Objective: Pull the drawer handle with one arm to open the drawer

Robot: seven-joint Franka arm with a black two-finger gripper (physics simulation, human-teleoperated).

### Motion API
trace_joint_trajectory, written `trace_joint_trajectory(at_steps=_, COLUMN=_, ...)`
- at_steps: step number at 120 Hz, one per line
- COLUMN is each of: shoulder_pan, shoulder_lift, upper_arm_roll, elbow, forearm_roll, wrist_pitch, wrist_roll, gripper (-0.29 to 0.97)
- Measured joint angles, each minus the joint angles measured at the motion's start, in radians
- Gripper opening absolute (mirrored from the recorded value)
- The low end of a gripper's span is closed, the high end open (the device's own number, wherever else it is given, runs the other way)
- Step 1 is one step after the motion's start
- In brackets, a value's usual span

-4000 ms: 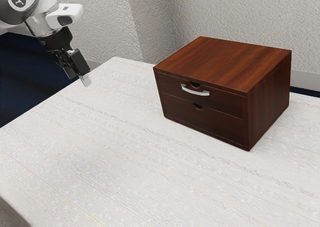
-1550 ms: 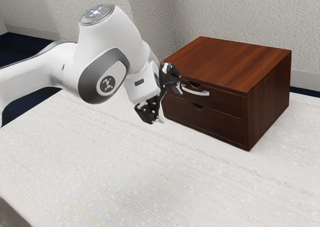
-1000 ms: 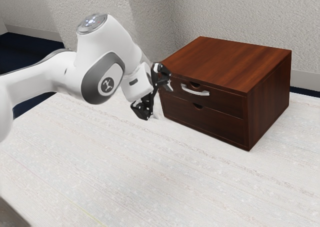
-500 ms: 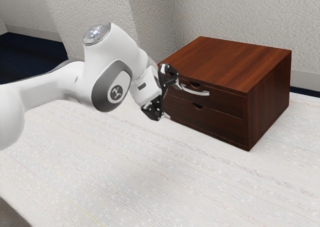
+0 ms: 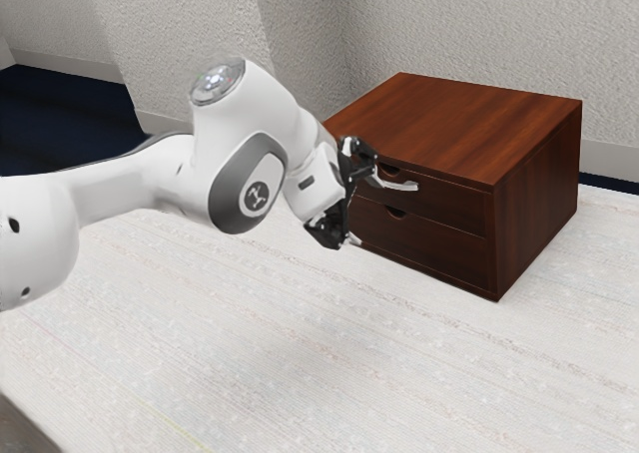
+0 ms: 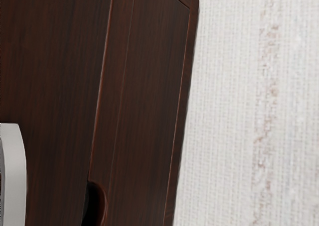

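Shifted closer to the cabinet (image 5: 469, 124) over the last half second, with the gripper (image 5: 357, 199) now at the cabinet front, over the arm-side end of the handle (image 5: 401, 184). Open or closed: cannot tell from this angle. Top drawer (image 5: 444, 202) flush in the cabinet, not yet drawn out. Stiff metal bar for a handle, likely smooth and slippery; best clamped mid-span and pulled straight away from the cabinet front. Probably a light drawer; risk of dragging the whole cabinet across the table (image 5: 300, 353) with a sharp tug.

Plain simulated room: rough plaster walls (image 5: 449, 24), skirting board (image 5: 607, 160), dark blue floor (image 5: 60, 114), pale cloth-textured table (image 5: 300, 363).
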Motion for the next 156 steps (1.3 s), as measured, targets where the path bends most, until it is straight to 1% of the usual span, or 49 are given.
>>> trace_joint_trajectory(at_steps=14, shoulder_pan=0.001, shoulder_lift=0.015, upper_arm_roll=0.0, elbow=0.019, forearm_roll=0.001, wrist_pitch=0.006, wrist_roll=-0.002, gripper=0.68)
trace_joint_trajectory(at_steps=25, shoulder_pan=-0.001, shoulder_lift=0.055, upper_arm_roll=0.0, elbow=0.088, forearm_roll=0.002, wrist_pitch=0.006, wrist_roll=-0.003, gripper=0.68)
trace_joint_trajectory(at_steps=36, shoulder_pan=0.001, shoulder_lift=0.069, upper_arm_roll=0.001, elbow=0.107, forearm_roll=0.004, wrist_pitch=0.005, wrist_roll=-0.004, gripper=0.68)
trace_joint_trajectory(at_steps=95, shoulder_pan=0.004, shoulder_lift=0.111, upper_arm_roll=0.001, elbow=0.109, forearm_roll=0.01, wrist_pitch=0.003, wrist_roll=-0.007, gripper=0.68)
trace_joint_trajectory(at_steps=106, shoulder_pan=0.011, shoulder_lift=0.113, upper_arm_roll=0.001, elbow=0.108, forearm_roll=0.012, wrist_pitch=0.002, wrist_roll=-0.008, gripper=0.67)
trace_joint_trajectory(at_steps=137, shoulder_pan=0.022, shoulder_lift=0.108, upper_arm_roll=0.001, elbow=0.099, forearm_roll=0.015, wrist_pitch=-0.006, wrist_roll=-0.009, gripper=0.69)
trace_joint_trajectory(at_steps=156, shoulder_pan=0.024, shoulder_lift=0.092, upper_arm_roll=0.001, elbow=0.09, forearm_roll=0.012, wrist_pitch=-0.017, wrist_roll=-0.009, gripper=0.67)
